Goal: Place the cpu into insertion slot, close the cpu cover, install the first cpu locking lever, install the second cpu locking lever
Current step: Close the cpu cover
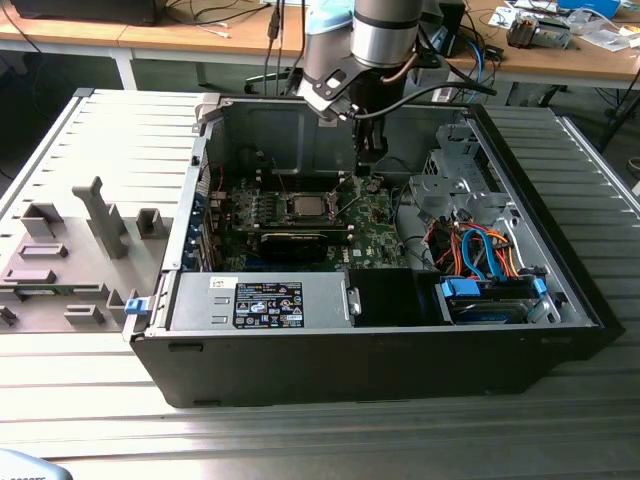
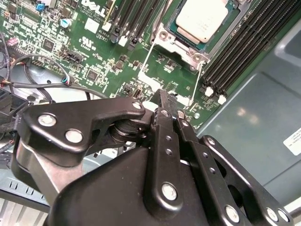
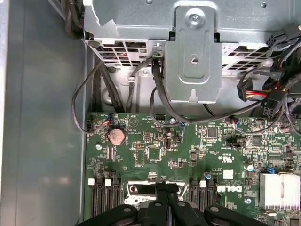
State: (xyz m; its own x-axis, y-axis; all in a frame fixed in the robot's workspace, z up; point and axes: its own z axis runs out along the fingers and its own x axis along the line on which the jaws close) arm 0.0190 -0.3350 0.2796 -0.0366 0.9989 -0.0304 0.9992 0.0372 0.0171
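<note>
The arm [image 1: 385, 40] is held straight down over the board's [image 1: 385, 225] edge; the gripper [image 2: 163, 96] is pinched closed, empty, near the cpu [image 2: 201, 19].

The circuit board [image 3: 155, 162] is green, with black slots [image 2: 244, 42] and a coppery coin battery [image 3: 116, 136]. The chip [image 2: 201, 19] is silvery-grey and the claw [image 2: 163, 101] black. Blue and orange cables [image 1: 480, 250] lie in the black case [image 1: 380, 360]. The bench [image 1: 120, 130] is ribbed grey.

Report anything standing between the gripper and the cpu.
The raised metal cpu cover does. In the second wrist view the gripper hangs above the circuit board, with the raised cover between it and the cpu seated in the insertion slot.
</note>
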